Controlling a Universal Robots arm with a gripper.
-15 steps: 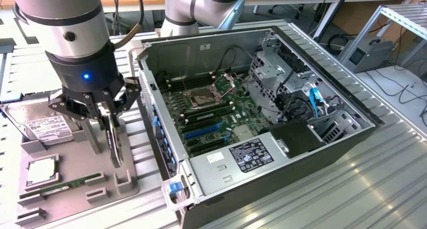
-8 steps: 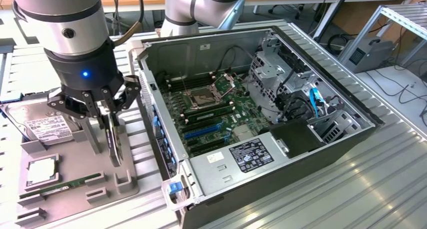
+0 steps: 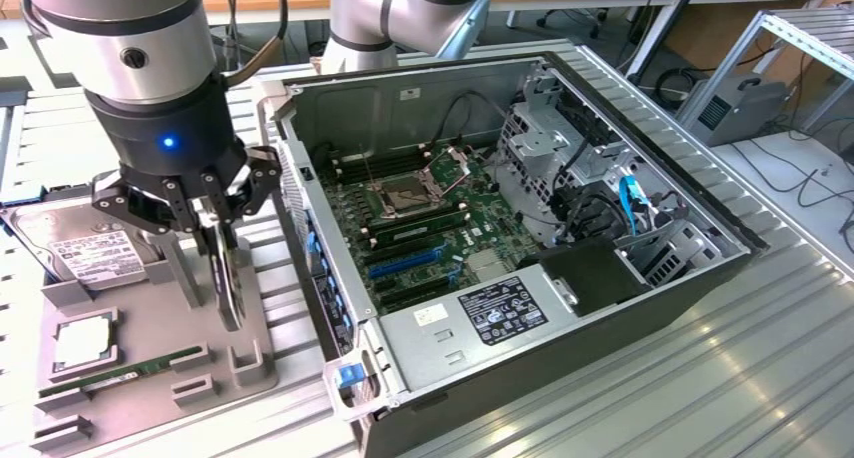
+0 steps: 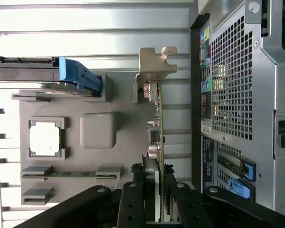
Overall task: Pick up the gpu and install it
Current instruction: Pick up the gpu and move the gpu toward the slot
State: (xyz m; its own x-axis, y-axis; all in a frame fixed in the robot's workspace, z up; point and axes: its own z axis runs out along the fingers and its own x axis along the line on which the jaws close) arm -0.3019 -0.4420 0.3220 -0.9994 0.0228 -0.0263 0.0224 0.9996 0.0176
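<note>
Slatted metal table (image 3: 747,378) — grey parts tray (image 3: 160,323), open computer case (image 3: 347,128) beside it

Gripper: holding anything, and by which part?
Yes, the gpu. The gripper clamps its top long edge, one finger on each face, clear of the metal end bracket. The card hangs edge-up over the gray tray.

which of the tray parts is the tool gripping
The gpu, the card standing on edge, clamped in the tool; the hard drive, CPU and RAM stick sit untouched.

gpu (image 3: 230,288) upright at tray (image 3: 154,323), case (image 3: 400,98) on exterior view's right
</note>
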